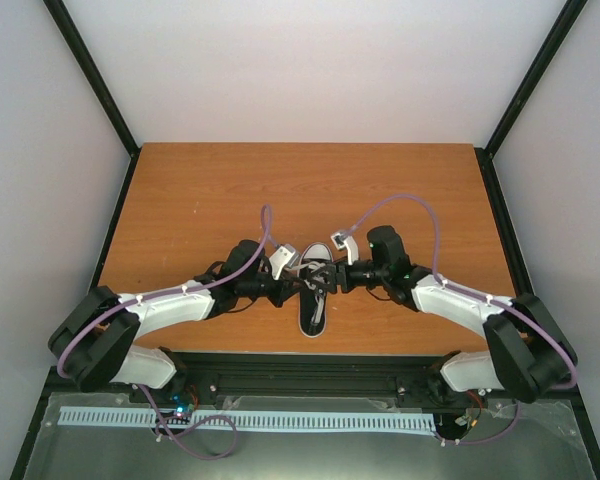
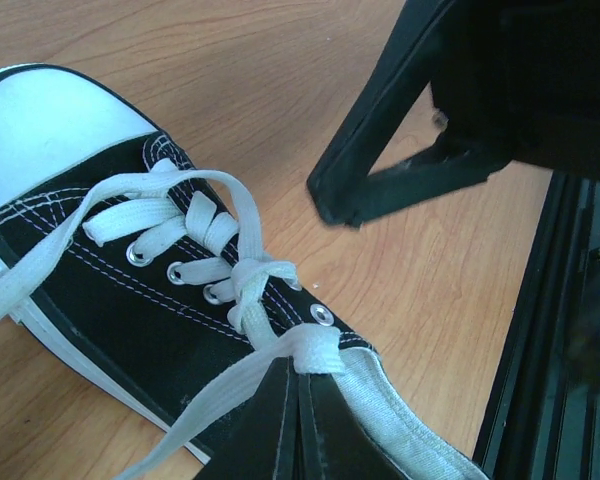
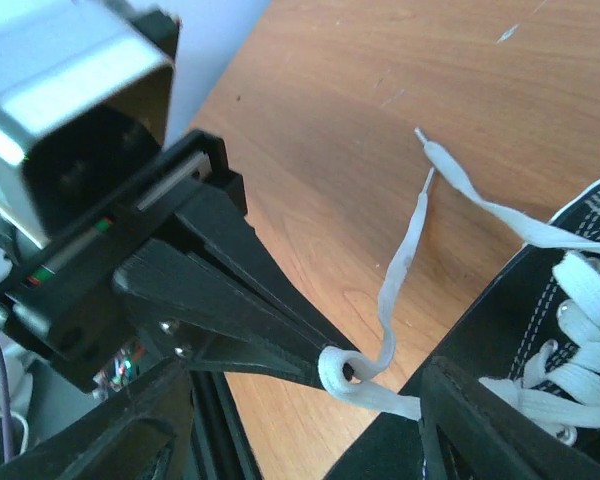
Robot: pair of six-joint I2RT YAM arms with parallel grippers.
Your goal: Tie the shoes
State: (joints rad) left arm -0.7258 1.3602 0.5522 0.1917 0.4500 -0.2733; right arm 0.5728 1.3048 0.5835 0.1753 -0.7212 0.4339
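The black sneaker [image 1: 314, 300] lies mid-table between both arms, with its white toe cap [image 2: 40, 130] pointing away from the arm bases. My left gripper [image 2: 305, 385] is shut on a fold of white lace [image 2: 330, 345] just above the top eyelet; it also shows in the right wrist view [image 3: 325, 360], pinching a small loop. From the loop a loose lace end [image 3: 410, 240] trails over the table. My right gripper [image 3: 305, 405] is open, its fingers [image 3: 480, 420] wide either side of that loop, holding nothing. It shows across the shoe in the left wrist view [image 2: 380, 160].
A black rail [image 2: 550, 330] runs along the table's near edge close to the shoe's heel. Bare wooden table [image 1: 310, 190] stretches beyond the toe. White walls with black posts [image 1: 100, 80] enclose the sides and back.
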